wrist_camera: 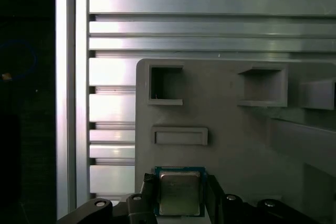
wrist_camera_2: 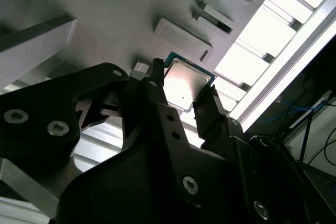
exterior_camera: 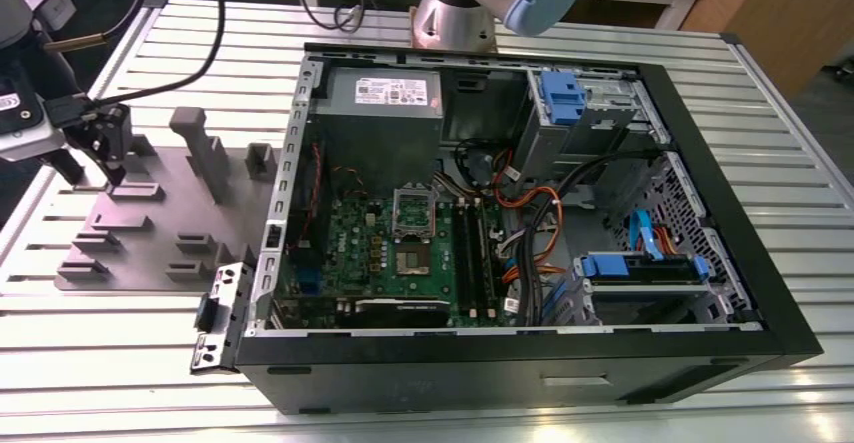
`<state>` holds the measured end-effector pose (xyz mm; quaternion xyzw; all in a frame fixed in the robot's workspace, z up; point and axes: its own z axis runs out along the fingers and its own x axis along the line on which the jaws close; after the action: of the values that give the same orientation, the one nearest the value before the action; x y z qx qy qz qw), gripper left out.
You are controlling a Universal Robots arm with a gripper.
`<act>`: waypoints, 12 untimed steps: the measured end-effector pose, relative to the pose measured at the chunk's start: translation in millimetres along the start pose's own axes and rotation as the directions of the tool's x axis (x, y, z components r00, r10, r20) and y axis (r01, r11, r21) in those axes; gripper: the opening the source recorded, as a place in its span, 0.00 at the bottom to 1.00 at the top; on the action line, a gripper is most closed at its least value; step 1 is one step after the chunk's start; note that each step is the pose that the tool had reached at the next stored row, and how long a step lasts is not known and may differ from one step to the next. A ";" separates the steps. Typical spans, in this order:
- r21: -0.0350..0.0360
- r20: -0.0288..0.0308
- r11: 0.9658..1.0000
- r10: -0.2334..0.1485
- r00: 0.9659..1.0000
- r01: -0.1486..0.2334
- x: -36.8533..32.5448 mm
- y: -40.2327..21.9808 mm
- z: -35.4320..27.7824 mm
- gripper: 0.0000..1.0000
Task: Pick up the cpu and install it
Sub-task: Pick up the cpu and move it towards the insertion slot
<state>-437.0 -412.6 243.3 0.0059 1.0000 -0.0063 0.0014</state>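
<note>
Tool (exterior_camera: 91, 166), at the exterior view's left over a grey fixture (exterior_camera: 154, 225), was closed on the cpu (wrist_camera: 180, 192), seemingly at pickup. Rightward, the motherboard (exterior_camera: 360, 253) in the open case (exterior_camera: 534, 368) lay well apart; carrying and installing remained.

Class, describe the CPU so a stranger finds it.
At the exterior view's left, beside the open black computer case, lies a grey fixture plate. At the black gripper sits the cpu: small, flat, square, silvery-topped, teal-edged, unlike the plate's grey blocks.
</note>
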 end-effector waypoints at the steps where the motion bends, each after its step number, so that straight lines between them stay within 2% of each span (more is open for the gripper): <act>1: 0.000 0.000 1.000 0.000 1.000 0.000 0.0 0.0 -0.4 0.47; 12: 0.000 0.000 1.000 0.000 1.000 0.000 0.0 -0.1 -5.8 0.47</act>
<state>-437.0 -412.5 249.1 0.0059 1.0000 -0.0062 0.0015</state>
